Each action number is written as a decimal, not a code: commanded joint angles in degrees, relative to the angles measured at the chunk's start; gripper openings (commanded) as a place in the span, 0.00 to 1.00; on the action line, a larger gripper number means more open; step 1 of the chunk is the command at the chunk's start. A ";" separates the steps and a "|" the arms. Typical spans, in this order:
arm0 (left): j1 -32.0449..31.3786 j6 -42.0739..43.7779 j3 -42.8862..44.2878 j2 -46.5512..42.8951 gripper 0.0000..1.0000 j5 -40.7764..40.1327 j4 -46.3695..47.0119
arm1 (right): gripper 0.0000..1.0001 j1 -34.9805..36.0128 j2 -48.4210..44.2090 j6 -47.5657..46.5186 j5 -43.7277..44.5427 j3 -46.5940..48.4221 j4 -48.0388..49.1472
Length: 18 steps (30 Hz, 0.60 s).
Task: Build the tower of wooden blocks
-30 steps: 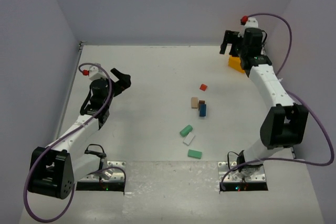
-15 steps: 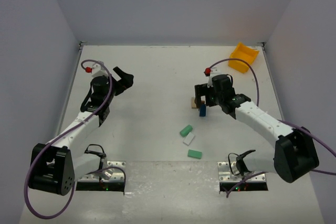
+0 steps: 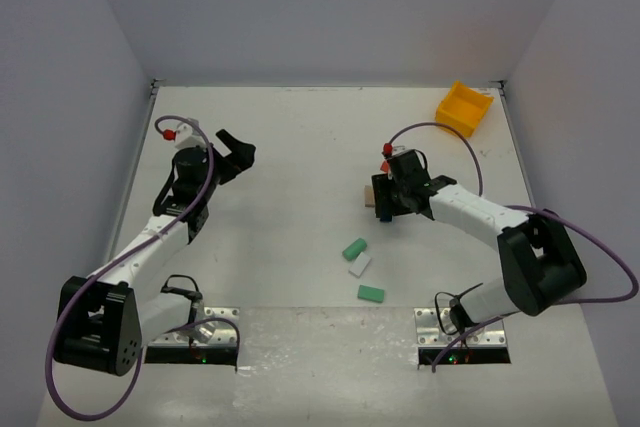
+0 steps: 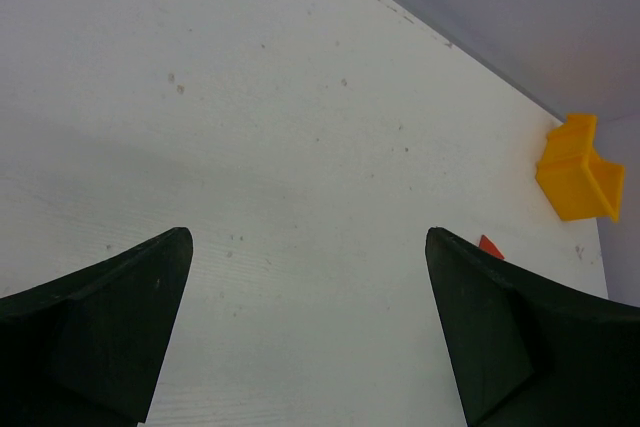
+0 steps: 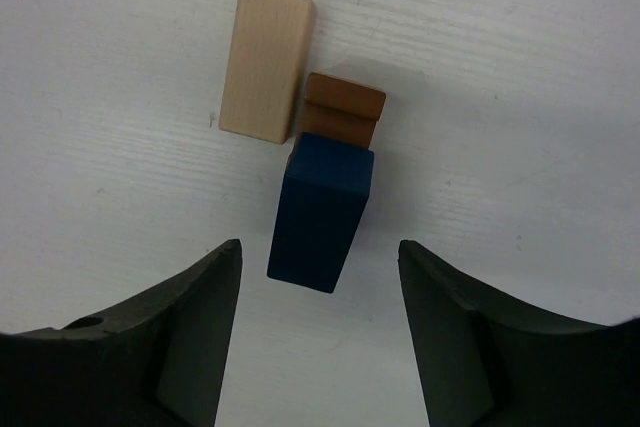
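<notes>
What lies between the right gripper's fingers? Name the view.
The near end of the blue block, bare table either side, untouched by the right gripper. Right wrist view.

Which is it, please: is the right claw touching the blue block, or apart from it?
Apart. The right wrist view shows white table between the blue block and each finger of the open right claw.

From where I stand, no lettering, label, brand, number or sign can be read anywhere. The wooden blocks (image 5: 320, 212) near the middle of the table show plain painted or bare faces. The yellow bin (image 3: 464, 109) at the far right corner is plain plastic.
</notes>
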 commanded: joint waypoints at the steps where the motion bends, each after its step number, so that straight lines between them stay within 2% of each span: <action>1: -0.16 -0.07 -0.42 -1.60 1.00 0.22 2.71 | 0.59 0.28 0.56 1.88 1.07 1.00 1.43; 4: -0.16 -0.04 -0.40 -1.56 1.00 0.35 2.76 | 0.53 0.24 1.09 1.90 -0.60 0.30 2.73; 11: -0.25 0.05 -0.83 -2.88 1.00 0.06 2.50 | 0.52 0.30 3.45 2.07 -0.60 1.11 3.06; 15: -0.16 -0.04 -1.19 -3.60 1.00 -0.37 2.49 | 0.29 0.25 3.09 2.78 1.29 1.21 2.24; 18: -0.16 0.04 -1.28 -3.87 1.00 -0.45 2.49 | 0.23 0.27 1.09 2.59 1.81 0.72 1.99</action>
